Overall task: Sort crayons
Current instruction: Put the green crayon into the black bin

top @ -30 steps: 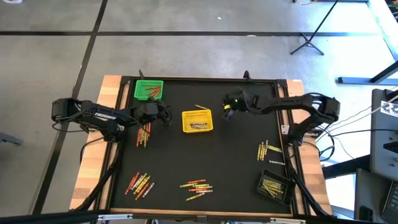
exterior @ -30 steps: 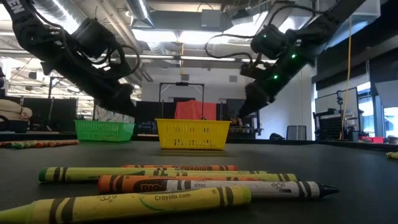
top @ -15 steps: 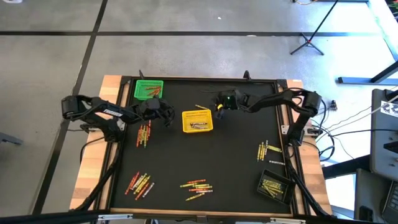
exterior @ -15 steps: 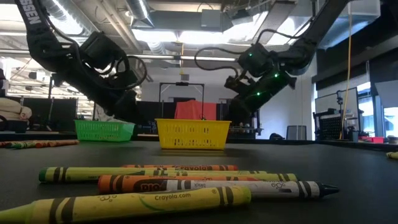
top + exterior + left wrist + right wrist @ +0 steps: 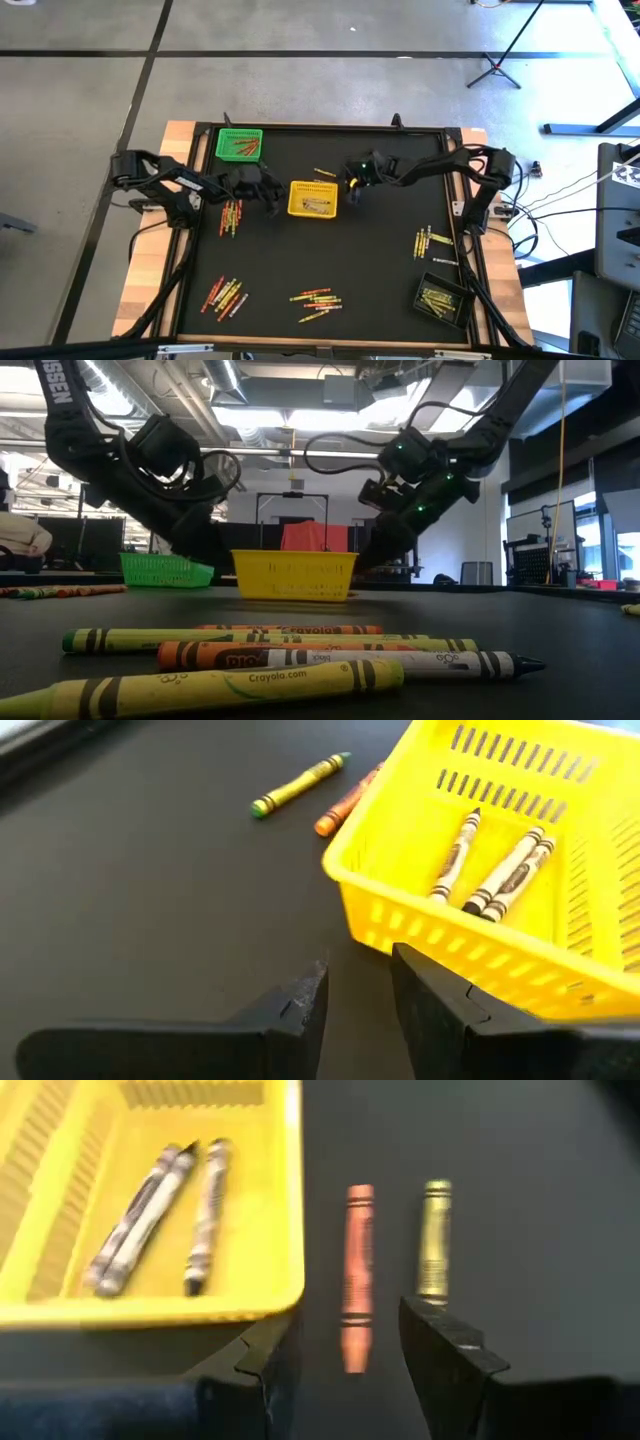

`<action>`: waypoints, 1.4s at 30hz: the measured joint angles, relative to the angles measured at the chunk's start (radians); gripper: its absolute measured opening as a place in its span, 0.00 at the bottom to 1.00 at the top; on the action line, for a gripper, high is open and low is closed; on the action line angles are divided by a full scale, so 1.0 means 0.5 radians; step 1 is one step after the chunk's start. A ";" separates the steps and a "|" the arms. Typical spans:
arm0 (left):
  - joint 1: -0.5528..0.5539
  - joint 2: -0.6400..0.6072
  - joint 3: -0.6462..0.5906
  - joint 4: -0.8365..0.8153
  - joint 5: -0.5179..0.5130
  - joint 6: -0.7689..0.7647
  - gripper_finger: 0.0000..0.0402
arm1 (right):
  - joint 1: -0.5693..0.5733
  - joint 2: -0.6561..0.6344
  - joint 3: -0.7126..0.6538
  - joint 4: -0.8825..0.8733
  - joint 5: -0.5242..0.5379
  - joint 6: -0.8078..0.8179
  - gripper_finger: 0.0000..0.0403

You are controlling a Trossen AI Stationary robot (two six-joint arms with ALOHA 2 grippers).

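Yellow basket (image 5: 309, 198) mid-worktop, three crayons (image 5: 497, 872) inside. Left end effector (image 5: 357, 1000) low at basket's left wall, fingers slightly parted, empty. Right end effector (image 5: 345, 1355) at basket's right, spread astride orange crayon (image 5: 357, 1275); yellow-green crayon (image 5: 434, 1253) just beside.

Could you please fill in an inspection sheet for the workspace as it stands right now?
Surface: black mat on a wooden table.
Job's things: crayons lie in loose groups, one near the left front, one at the front middle, one on the right; three lie in the yellow basket, some in the green basket and the black basket.
Clutter: nothing seen.
Grippers: left gripper open, empty, beside the yellow basket; right gripper open, empty, over an orange crayon next to that basket.
Cables: bundles run down both table sides.
Surroundings: grey floor, a tripod stand behind the table.
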 joint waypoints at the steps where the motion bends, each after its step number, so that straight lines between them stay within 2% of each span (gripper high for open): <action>1: -0.014 0.002 0.000 -0.002 0.001 -0.015 0.24 | 0.022 0.000 0.000 -0.014 0.002 0.000 0.41; 6: -0.111 0.002 0.000 0.002 0.004 -0.025 0.24 | 0.093 0.000 0.000 -0.015 0.121 -0.001 0.41; 13: -0.239 0.002 -0.001 -0.024 0.002 -0.043 0.24 | 0.038 0.000 0.046 0.005 0.374 0.008 0.41; 20: -0.243 0.002 -0.002 -0.205 -0.072 -0.081 0.24 | -0.101 0.022 0.129 0.031 0.365 0.089 0.41; 24: -0.243 0.002 -0.002 -0.217 -0.131 -0.126 0.24 | -0.150 0.137 0.188 0.023 0.251 0.189 0.41; 32: -0.243 0.001 -0.002 -0.204 -0.135 -0.131 0.24 | -0.147 0.312 0.283 -0.076 0.130 0.290 0.41; 42: -0.243 0.001 -0.002 -0.199 -0.194 -0.134 0.24 | -0.149 0.381 0.291 -0.106 0.137 0.332 0.40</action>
